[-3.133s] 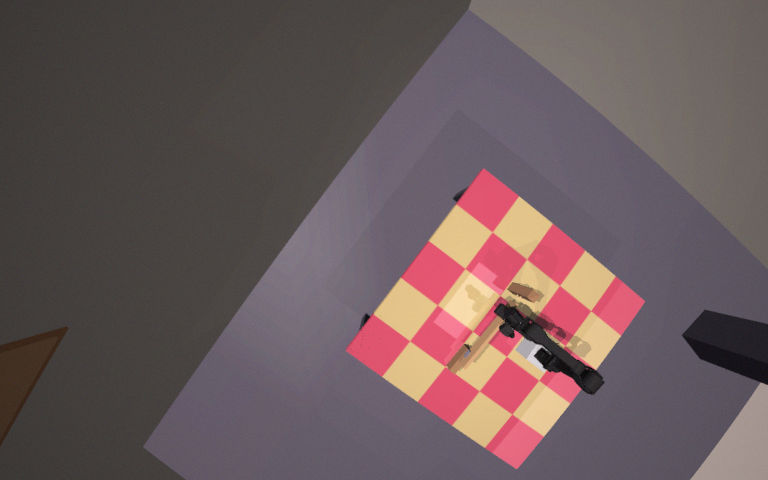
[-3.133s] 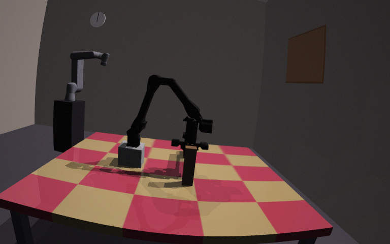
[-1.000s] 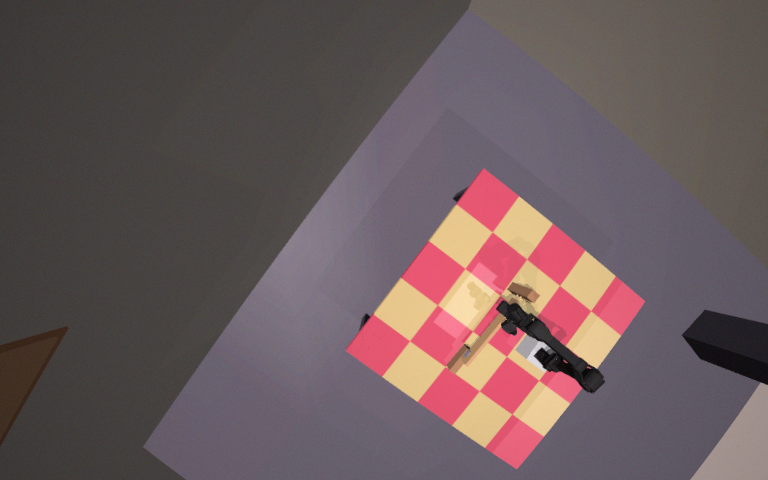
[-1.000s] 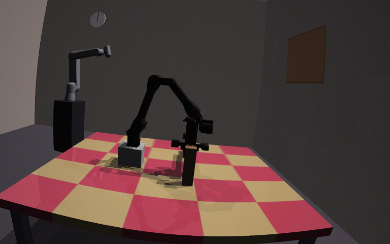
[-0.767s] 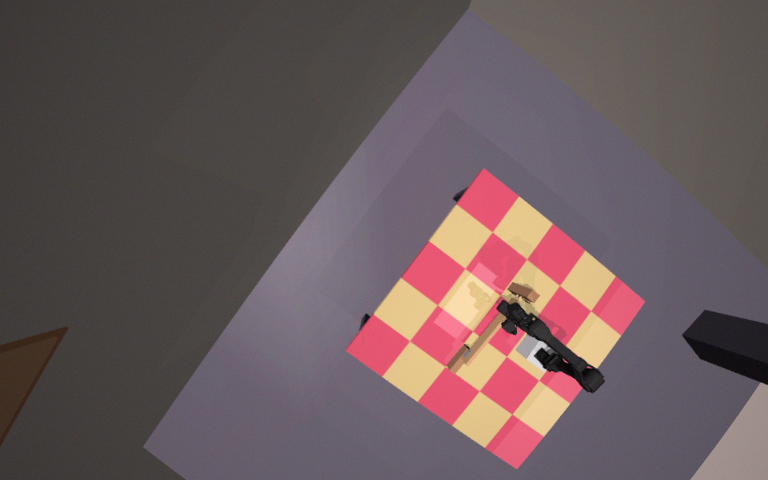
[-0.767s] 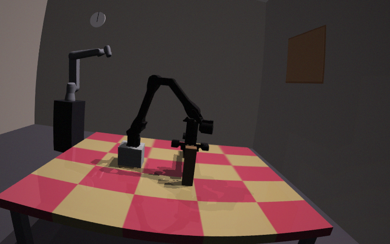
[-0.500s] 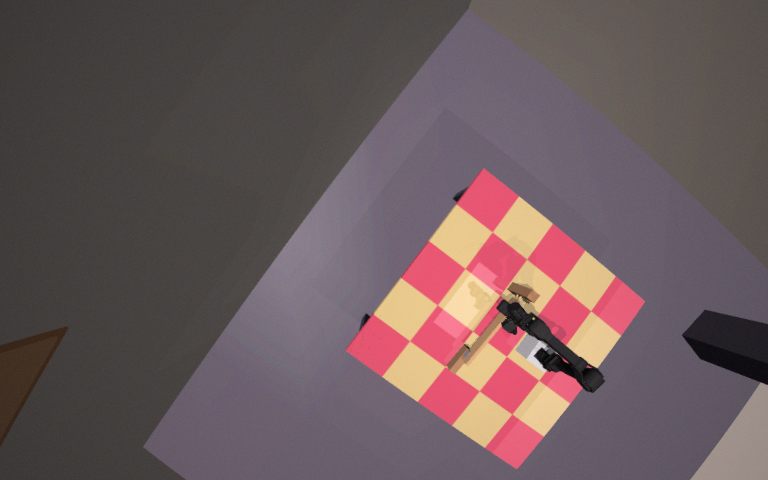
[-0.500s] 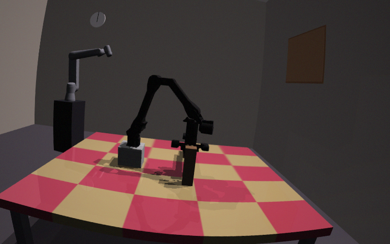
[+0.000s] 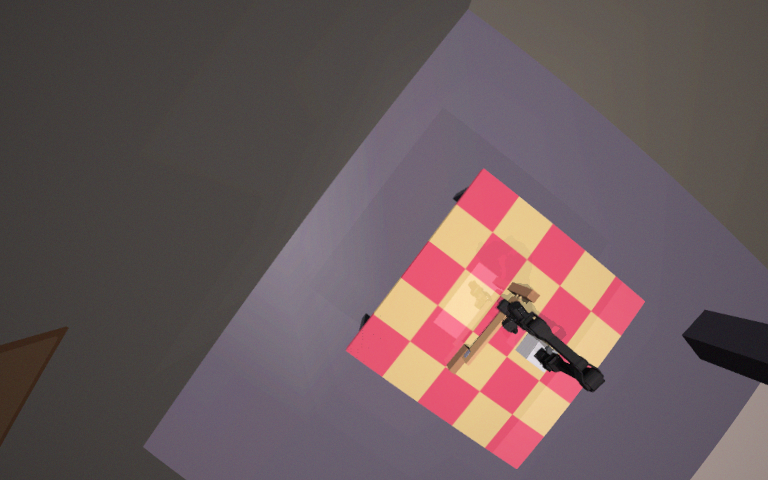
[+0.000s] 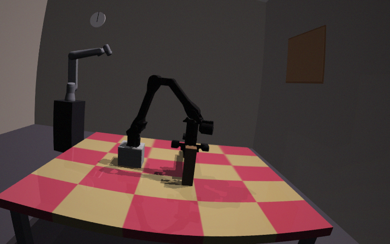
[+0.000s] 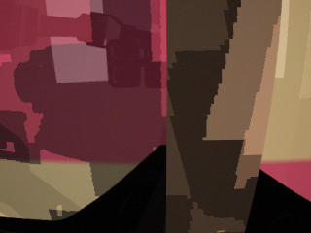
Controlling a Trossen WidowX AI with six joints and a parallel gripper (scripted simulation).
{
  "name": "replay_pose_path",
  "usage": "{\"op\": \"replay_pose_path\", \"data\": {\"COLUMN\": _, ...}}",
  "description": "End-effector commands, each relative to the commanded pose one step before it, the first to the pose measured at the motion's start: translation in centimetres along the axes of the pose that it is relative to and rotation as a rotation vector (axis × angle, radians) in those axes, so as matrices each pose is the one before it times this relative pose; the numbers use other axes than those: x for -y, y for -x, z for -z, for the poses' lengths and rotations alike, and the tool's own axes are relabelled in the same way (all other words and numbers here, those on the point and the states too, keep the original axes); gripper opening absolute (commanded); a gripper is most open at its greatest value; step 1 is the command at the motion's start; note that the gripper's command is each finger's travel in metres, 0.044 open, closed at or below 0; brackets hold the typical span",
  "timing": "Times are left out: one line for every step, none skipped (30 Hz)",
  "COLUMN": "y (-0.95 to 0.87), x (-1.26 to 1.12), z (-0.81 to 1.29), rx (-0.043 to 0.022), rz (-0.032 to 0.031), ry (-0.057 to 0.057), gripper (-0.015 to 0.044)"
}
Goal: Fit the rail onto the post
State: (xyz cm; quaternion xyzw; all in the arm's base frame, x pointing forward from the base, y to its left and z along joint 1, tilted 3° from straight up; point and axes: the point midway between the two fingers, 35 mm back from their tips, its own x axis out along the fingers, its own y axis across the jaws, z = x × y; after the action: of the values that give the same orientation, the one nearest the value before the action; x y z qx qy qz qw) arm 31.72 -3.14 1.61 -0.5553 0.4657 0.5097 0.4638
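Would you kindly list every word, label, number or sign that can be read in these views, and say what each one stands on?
None: no view shows readable text.
Round wall clock: one dark hand line, no numerals.
Brown wall board: blank.
Wooden rail, post, black gripper shut on the rail, grey arm base block, checkered table: no markings.
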Motion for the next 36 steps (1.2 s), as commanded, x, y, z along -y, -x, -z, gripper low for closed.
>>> {"op": "replay_pose_path", "data": {"y": 0.106, "x": 0.062, "z": 0.279, "rx": -0.00332, "rz": 0.00210, "ry": 0.0019, "gripper": 0.0000}}
{"op": "replay_pose_path", "data": {"y": 0.012, "x": -0.001, "z": 0.031, "rx": -0.00003, "rz": 0.00000, "ry": 0.0000, "gripper": 0.0000}}
{"op": "replay_pose_path", "data": {"y": 0.011, "x": -0.001, "z": 0.029, "rx": -0.00003, "rz": 0.00000, "ry": 0.0000, "gripper": 0.0000}}
{"op": "replay_pose_path", "data": {"y": 0.011, "x": -0.001, "z": 0.029, "rx": -0.00003, "rz": 0.00000, "ry": 0.0000, "gripper": 0.0000}}
{"op": "replay_pose_path", "data": {"y": 0.011, "x": -0.001, "z": 0.029, "rx": -0.00003, "rz": 0.00000, "ry": 0.0000, "gripper": 0.0000}}
{"op": "replay_pose_path", "data": {"y": 0.011, "x": -0.001, "z": 0.031, "rx": -0.00003, "rz": 0.00000, "ry": 0.0000, "gripper": 0.0000}}
{"op": "replay_pose_path", "data": {"y": 0.011, "x": -0.001, "z": 0.030, "rx": -0.00003, "rz": 0.00000, "ry": 0.0000, "gripper": 0.0000}}
{"op": "replay_pose_path", "data": {"y": 0.010, "x": -0.001, "z": 0.031, "rx": -0.00003, "rz": 0.00000, "ry": 0.0000, "gripper": 0.0000}}
{"op": "replay_pose_path", "data": {"y": 0.009, "x": -0.001, "z": 0.031, "rx": -0.00003, "rz": 0.00000, "ry": 0.0000, "gripper": 0.0000}}
{"op": "replay_pose_path", "data": {"y": 0.008, "x": -0.001, "z": 0.031, "rx": -0.00003, "rz": 0.00000, "ry": 0.0000, "gripper": 0.0000}}
{"op": "replay_pose_path", "data": {"y": 0.007, "x": -0.001, "z": 0.032, "rx": -0.00003, "rz": 0.00000, "ry": 0.0000, "gripper": 0.0000}}
{"op": "replay_pose_path", "data": {"y": 0.006, "x": -0.001, "z": 0.032, "rx": -0.00003, "rz": 0.00000, "ry": 0.0000, "gripper": 0.0000}}
{"op": "replay_pose_path", "data": {"y": 0.004, "x": -0.001, "z": 0.032, "rx": -0.00003, "rz": 0.00000, "ry": 0.0000, "gripper": 0.0000}}
{"op": "replay_pose_path", "data": {"y": 0.003, "x": -0.001, "z": 0.032, "rx": -0.00003, "rz": 0.00000, "ry": 0.0000, "gripper": 0.0000}}
{"op": "replay_pose_path", "data": {"y": 0.001, "x": 0.000, "z": 0.032, "rx": -0.00003, "rz": 0.00000, "ry": 0.0000, "gripper": 0.0000}}
{"op": "replay_pose_path", "data": {"y": -0.001, "x": 0.000, "z": 0.033, "rx": -0.00003, "rz": 0.00000, "ry": 0.0000, "gripper": 0.0000}}
{"op": "replay_pose_path", "data": {"y": -0.002, "x": 0.000, "z": 0.033, "rx": -0.00003, "rz": 0.00000, "ry": 0.0000, "gripper": 0.0000}}
{"op": "replay_pose_path", "data": {"y": -0.004, "x": 0.000, "z": 0.033, "rx": -0.00003, "rz": 0.00000, "ry": 0.0000, "gripper": 0.0000}}
{"op": "replay_pose_path", "data": {"y": -0.005, "x": 0.000, "z": 0.033, "rx": -0.00003, "rz": 0.00000, "ry": 0.0000, "gripper": 0.0000}}
{"op": "replay_pose_path", "data": {"y": -0.006, "x": 0.000, "z": 0.032, "rx": -0.00003, "rz": 0.00000, "ry": 0.0000, "gripper": 0.0000}}
{"op": "replay_pose_path", "data": {"y": -0.007, "x": 0.000, "z": 0.033, "rx": -0.00003, "rz": 0.00000, "ry": 0.0000, "gripper": 0.0000}}
{"op": "replay_pose_path", "data": {"y": -0.008, "x": 0.000, "z": 0.032, "rx": -0.00003, "rz": 0.00000, "ry": 0.0000, "gripper": 0.0000}}
{"op": "replay_pose_path", "data": {"y": -0.009, "x": 0.000, "z": 0.031, "rx": -0.00003, "rz": 0.00000, "ry": 0.0000, "gripper": 0.0000}}
{"op": "replay_pose_path", "data": {"y": -0.010, "x": 0.000, "z": 0.032, "rx": -0.00003, "rz": 0.00000, "ry": 0.0000, "gripper": 0.0000}}
{"op": "replay_pose_path", "data": {"y": -0.010, "x": 0.000, "z": 0.031, "rx": -0.00003, "rz": 0.00000, "ry": 0.0000, "gripper": 0.0000}}
{"op": "replay_pose_path", "data": {"y": -0.011, "x": 0.000, "z": 0.031, "rx": -0.00003, "rz": 0.00000, "ry": 0.0000, "gripper": 0.0000}}
{"op": "replay_pose_path", "data": {"y": -0.011, "x": 0.000, "z": 0.031, "rx": -0.00003, "rz": 0.00000, "ry": 0.0000, "gripper": 0.0000}}
{"op": "replay_pose_path", "data": {"y": -0.011, "x": 0.000, "z": 0.030, "rx": -0.00003, "rz": 0.00000, "ry": 0.0000, "gripper": 0.0000}}
{"op": "replay_pose_path", "data": {"y": -0.011, "x": 0.000, "z": 0.030, "rx": -0.00003, "rz": 0.00000, "ry": 0.0000, "gripper": 0.0000}}
{"op": "replay_pose_path", "data": {"y": -0.010, "x": 0.000, "z": 0.030, "rx": -0.00003, "rz": 0.00000, "ry": 0.0000, "gripper": 0.0000}}
{"op": "replay_pose_path", "data": {"y": -0.010, "x": 0.000, "z": 0.030, "rx": -0.00003, "rz": 0.00000, "ry": 0.0000, "gripper": 0.0000}}
{"op": "replay_pose_path", "data": {"y": -0.008, "x": 0.000, "z": 0.029, "rx": -0.00003, "rz": 0.00000, "ry": 0.0000, "gripper": 0.0000}}
{"op": "replay_pose_path", "data": {"y": -0.008, "x": 0.000, "z": 0.032, "rx": -0.00003, "rz": 0.00000, "ry": 0.0000, "gripper": 0.0000}}
{"op": "replay_pose_path", "data": {"y": -0.006, "x": 0.000, "z": 0.033, "rx": -0.00003, "rz": 0.00000, "ry": 0.0000, "gripper": 0.0000}}
{"op": "replay_pose_path", "data": {"y": -0.005, "x": 0.000, "z": 0.032, "rx": -0.00003, "rz": 0.00000, "ry": 0.0000, "gripper": 0.0000}}
{"op": "replay_pose_path", "data": {"y": -0.003, "x": 0.000, "z": 0.031, "rx": -0.00003, "rz": 0.00000, "ry": 0.0000, "gripper": 0.0000}}
